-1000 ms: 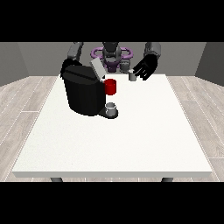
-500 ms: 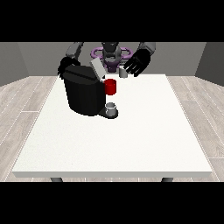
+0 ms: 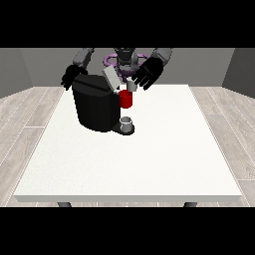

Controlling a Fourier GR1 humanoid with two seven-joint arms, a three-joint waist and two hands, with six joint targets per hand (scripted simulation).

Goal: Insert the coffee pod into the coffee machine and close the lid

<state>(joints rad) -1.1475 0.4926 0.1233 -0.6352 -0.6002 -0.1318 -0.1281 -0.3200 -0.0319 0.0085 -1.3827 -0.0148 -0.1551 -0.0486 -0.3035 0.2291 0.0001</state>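
The black coffee machine (image 3: pixel 94 107) stands on the table's left half, with its grey lid (image 3: pixel 110 77) tilted up and open. It has a red front part (image 3: pixel 125 99), and below that a small grey cup (image 3: pixel 127 122) on its drip tray. The hand at the view's right (image 3: pixel 148 73) hovers just right of the open lid, its fingers curled on a small grey coffee pod (image 3: pixel 131 85) that hangs above the red part. At the machine's back left corner is the hand at the view's left (image 3: pixel 70 77), partly hidden by the machine.
The white table (image 3: pixel 164 154) stretches wide towards the camera and to the right of the machine. The robot's body (image 3: pixel 125 59) stands behind the far edge. Grey plank floor surrounds the table.
The hand at the view's right has carried the pod leftwards, from beside the machine to just above its red front by the open lid. The other hand has barely moved.
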